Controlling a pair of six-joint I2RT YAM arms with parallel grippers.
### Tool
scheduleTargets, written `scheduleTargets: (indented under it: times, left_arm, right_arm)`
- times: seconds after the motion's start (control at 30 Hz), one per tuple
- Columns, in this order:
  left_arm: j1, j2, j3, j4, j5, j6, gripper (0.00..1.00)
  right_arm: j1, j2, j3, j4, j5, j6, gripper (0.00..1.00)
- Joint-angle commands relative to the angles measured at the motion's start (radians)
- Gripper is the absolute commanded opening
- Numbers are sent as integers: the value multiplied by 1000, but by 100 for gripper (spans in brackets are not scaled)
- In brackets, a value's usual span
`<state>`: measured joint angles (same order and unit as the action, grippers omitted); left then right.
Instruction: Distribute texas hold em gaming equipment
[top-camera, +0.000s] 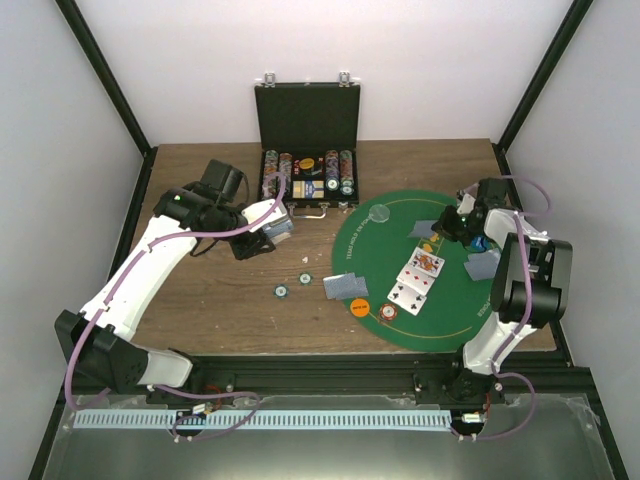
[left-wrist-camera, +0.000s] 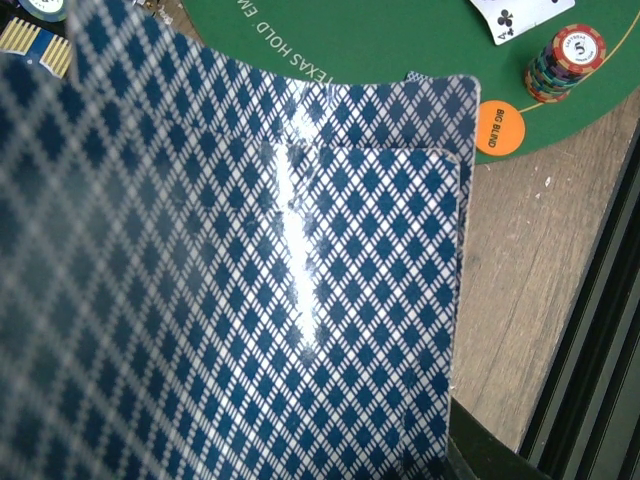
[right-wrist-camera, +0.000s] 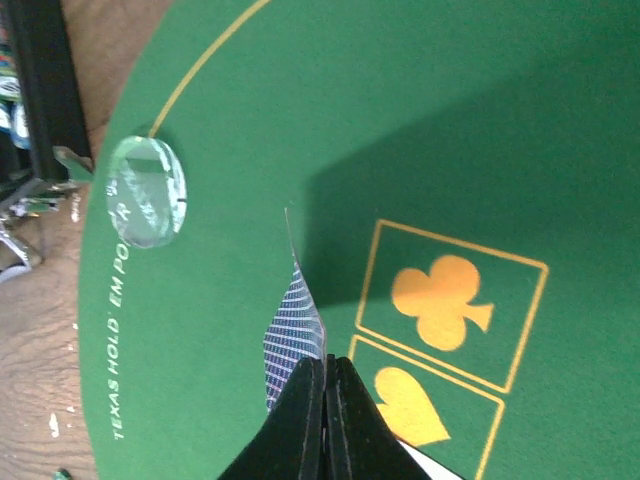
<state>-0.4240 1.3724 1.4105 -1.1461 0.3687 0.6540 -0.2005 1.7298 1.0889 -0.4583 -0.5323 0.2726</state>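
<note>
Blue-backed card, nipped on edge in clenched right pincer above mat: lower flat, off clear button, then release; left pincer, grasping deck over desk by case: hold aside.

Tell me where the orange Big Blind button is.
In the top view, the orange button lies at the mat's near-left edge, just left of the chip stack.

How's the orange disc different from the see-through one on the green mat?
The orange disc is opaque and printed BIG BLIND; the clear disc is see-through. The orange disc sits at the green mat's near rim, the clear disc by its far rim. Both are round and lie flat.
</note>
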Motion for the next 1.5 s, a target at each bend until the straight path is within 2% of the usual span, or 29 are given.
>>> scheduleTargets:
  times: [0.0, 0.47, 0.87, 0.97, 1.03, 1.17, 1.33, 1.4, 1.47]
  left_arm:
    - [-1, 3, -2, 11, 2, 2, 35]
    - [-1, 6, -5, 14, -3, 3, 35]
    - [-1, 7, -2, 14, -4, 3, 35]
    - [-1, 8, 0, 14, -4, 3, 35]
    - [-1, 7, 0, 15, -2, 3, 35]
    - [-1, 5, -2, 13, 0, 3, 35]
    - [-1, 6, 3, 10, 8, 1, 35]
    - [-1, 7, 9, 6, 11, 0, 35]
    - [0, 4, 18, -1, 14, 2, 35]
  right_arm:
    - [-18, 3, -20, 0, 65, -9, 1]
    - [-23, 68, -9, -90, 253, -66, 1]
    - [-23, 80, 0, -72, 192, -95, 2]
    - [-23, 81, 5, -85, 218, -85, 20]
    - [-23, 74, 5, -96, 248, -72, 28]
    - [-23, 43, 4, -116, 314, -44, 38]
    - [-19, -24, 32, -165, 373, -25, 45]
    - [4, -79, 51, -185, 372, -27, 53]
    - [60, -141, 85, -210, 364, -49, 69]
